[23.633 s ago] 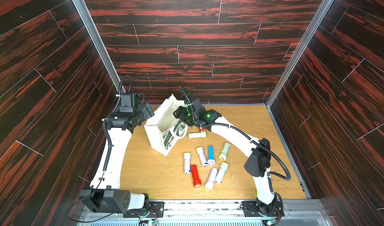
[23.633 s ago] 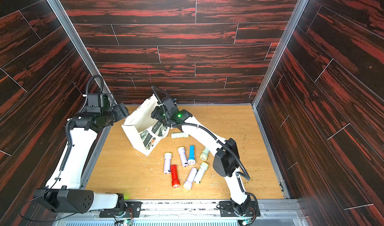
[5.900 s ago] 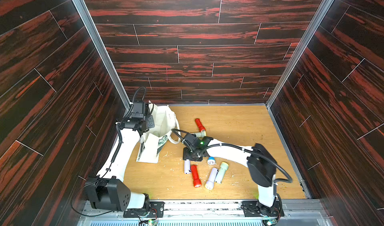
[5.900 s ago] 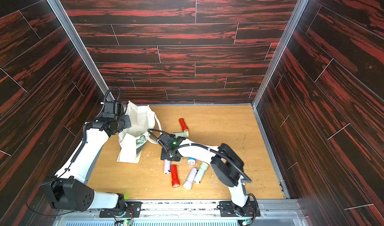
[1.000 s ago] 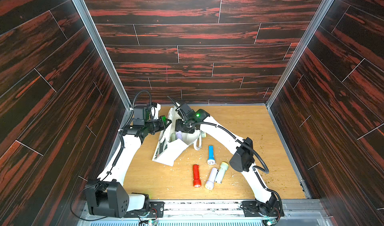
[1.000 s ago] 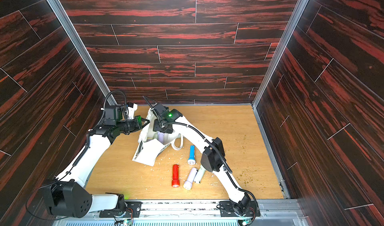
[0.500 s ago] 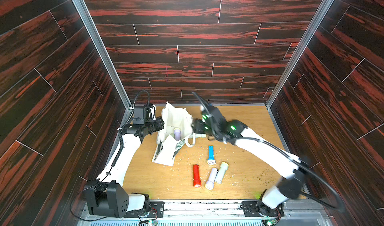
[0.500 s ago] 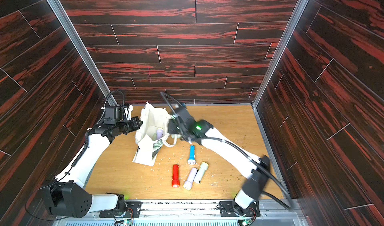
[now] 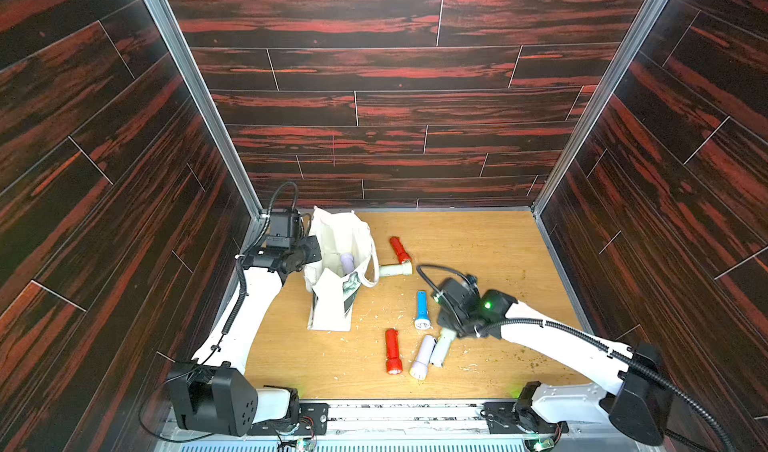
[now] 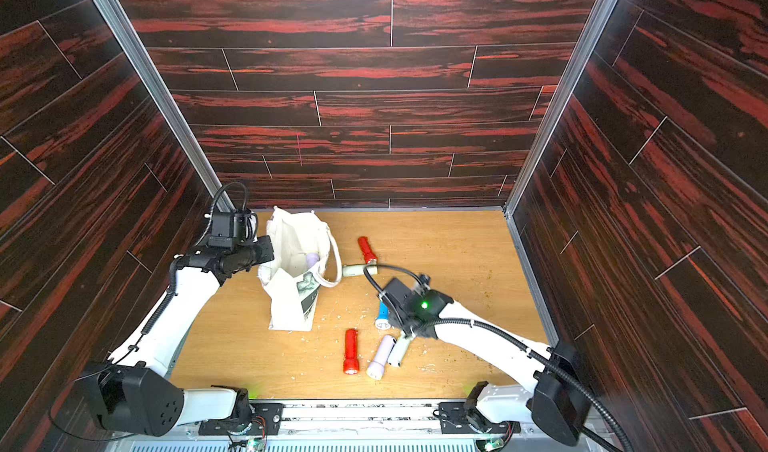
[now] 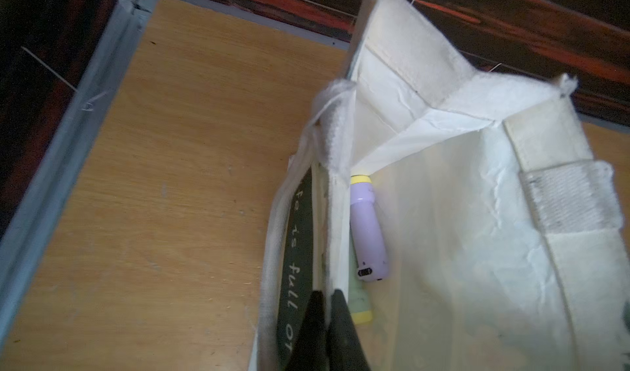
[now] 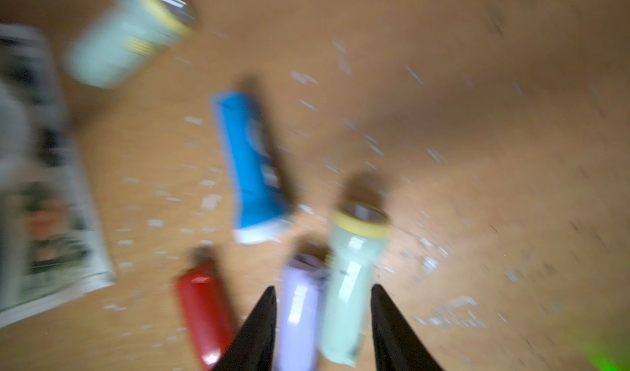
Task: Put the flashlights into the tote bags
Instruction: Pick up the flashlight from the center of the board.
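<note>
The cream tote bag (image 9: 332, 238) stands open at the far left of the floor. My left gripper (image 11: 325, 294) is shut on its left wall. Inside lie a lilac flashlight (image 11: 366, 229) and a mint one (image 11: 358, 304). My right gripper (image 12: 322, 289) is open, low over the floor, its fingers on either side of a lilac flashlight (image 12: 300, 304) and a mint flashlight (image 12: 351, 284) lying side by side. A red flashlight (image 9: 392, 350) lies left of that pair and a blue one (image 9: 422, 308) beyond it. Another red one (image 9: 400, 249) and a cream one (image 9: 395, 269) lie by the bag's strap.
Dark wood-patterned walls (image 9: 374, 109) close in the floor on three sides, with metal rails along the floor edges. Pale crumbs are scattered over the wooden floor (image 9: 478, 242). The bag's loop handle (image 9: 372, 271) hangs toward the cream flashlight.
My right arm left the bag's mouth and swung down to the near right, over the loose flashlights, its jaws narrowing. The bag stands more upright. My left gripper kept its hold.
</note>
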`<action>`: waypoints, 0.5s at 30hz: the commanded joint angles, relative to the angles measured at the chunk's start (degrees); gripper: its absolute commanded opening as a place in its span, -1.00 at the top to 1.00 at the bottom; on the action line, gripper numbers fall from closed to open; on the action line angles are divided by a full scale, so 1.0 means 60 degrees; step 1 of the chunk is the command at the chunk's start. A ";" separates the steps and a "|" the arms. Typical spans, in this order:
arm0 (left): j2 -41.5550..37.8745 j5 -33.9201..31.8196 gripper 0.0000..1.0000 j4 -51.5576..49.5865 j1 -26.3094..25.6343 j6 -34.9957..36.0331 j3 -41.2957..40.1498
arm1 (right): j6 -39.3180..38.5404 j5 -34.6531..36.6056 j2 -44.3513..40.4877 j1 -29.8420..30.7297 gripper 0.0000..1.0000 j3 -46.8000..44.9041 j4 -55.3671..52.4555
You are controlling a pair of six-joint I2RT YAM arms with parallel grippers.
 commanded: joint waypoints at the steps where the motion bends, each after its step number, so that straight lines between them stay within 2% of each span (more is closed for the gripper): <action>1: -0.0139 -0.1311 1.00 -0.0496 -0.0373 0.0462 0.0321 | 0.1132 -0.0616 -0.0139 0.0046 0.11 -0.0612 -0.0154; 8: -0.0250 -0.2591 1.00 -0.0662 -0.0990 0.0911 0.0365 | 0.1059 -0.1258 0.0405 0.0034 0.11 -0.1213 0.0765; 15: -0.0251 -0.2706 1.00 -0.0618 -0.1223 0.1093 0.0438 | 0.0870 -0.1733 0.0812 0.0033 0.09 -0.1355 0.1451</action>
